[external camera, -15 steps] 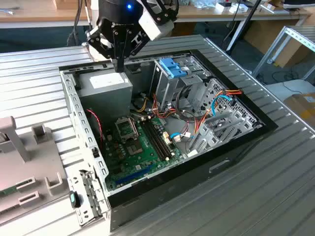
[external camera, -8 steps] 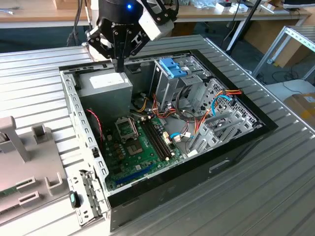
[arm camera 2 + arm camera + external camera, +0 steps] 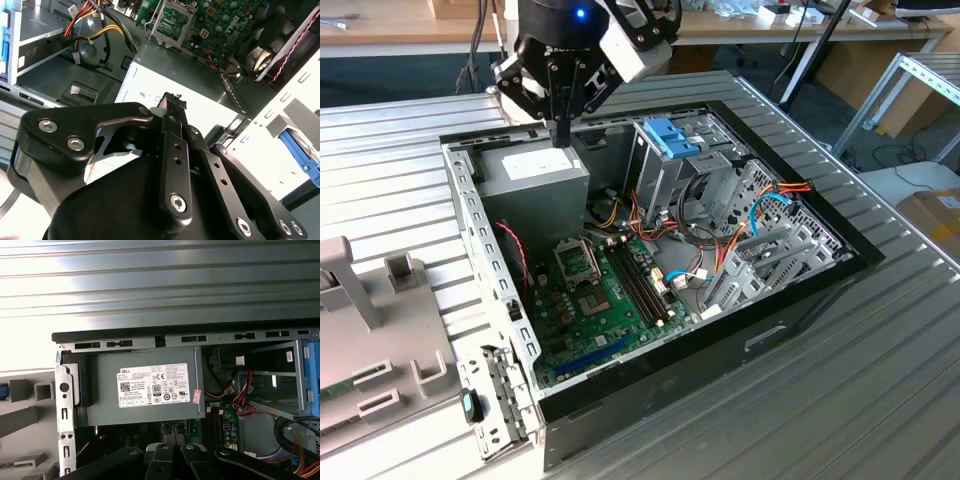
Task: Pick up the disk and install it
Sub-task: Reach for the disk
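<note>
At the exterior view's left a grey holder (image 3: pixel 360 300) is set on the ribbed table (image 3: pixel 880 400), just beside the open computer case (image 3: pixel 720 345). In the second wrist view the disk (image 3: pixel 300 150) is seen in that holder, outside the case wall, told by its light-blue rail. The gripper (image 3: pixel 563 135) is held over the power supply (image 3: pixel 535 172), jaws pressed together with nothing pinched; contact with the label cannot be told. Further right, the silver drive cage (image 3: pixel 665 170) is topped by a blue latch (image 3: pixel 672 137).
</note>
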Tool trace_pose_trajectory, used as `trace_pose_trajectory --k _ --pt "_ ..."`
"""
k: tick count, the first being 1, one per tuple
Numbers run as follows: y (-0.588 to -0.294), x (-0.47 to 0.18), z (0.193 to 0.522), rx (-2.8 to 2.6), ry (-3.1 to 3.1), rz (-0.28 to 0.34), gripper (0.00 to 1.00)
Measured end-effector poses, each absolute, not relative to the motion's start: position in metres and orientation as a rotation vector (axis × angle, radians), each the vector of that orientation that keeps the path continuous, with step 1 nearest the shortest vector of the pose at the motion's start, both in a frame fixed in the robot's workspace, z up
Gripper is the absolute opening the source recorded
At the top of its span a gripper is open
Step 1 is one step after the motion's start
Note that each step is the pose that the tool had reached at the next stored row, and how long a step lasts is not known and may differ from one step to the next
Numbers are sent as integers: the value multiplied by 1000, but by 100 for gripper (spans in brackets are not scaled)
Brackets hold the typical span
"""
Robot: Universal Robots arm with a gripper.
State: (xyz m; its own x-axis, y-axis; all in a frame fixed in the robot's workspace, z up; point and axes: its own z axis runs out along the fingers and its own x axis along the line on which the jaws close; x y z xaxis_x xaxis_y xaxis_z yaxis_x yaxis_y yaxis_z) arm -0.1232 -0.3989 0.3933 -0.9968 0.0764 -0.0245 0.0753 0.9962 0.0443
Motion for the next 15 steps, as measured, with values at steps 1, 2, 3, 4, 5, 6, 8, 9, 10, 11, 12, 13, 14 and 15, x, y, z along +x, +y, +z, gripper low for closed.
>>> trace_pose_trajectory --k 1,2,3,4,5,6,8,9,10,11,12,13,14,15 --pt "-399 -126 393 118 3113 68 11" --pt "-399 -127 393 118 3113 67 11" --pt "-399 -129 393 118 3112 68 11" --pt "-399 -131 393 118 3113 68 11" --pt "-399 -133 393 118 3112 68 11" --pt "-399 -135 393 118 3112 68 11" --pt "-399 -137 393 118 3112 68 11" --pt "-399 -138 393 118 3112 68 11" --pt "-399 -140 393 118 3112 68 11" --pt "-399 -143 393 118 3113 68 11" --pt "-399 -145 393 118 3113 68 11" --pt "-399 -146 393 118 3112 68 11" --pt "-399 -148 393 118 3112 68 11" --pt "-399 -150 393 118 3112 68 11"
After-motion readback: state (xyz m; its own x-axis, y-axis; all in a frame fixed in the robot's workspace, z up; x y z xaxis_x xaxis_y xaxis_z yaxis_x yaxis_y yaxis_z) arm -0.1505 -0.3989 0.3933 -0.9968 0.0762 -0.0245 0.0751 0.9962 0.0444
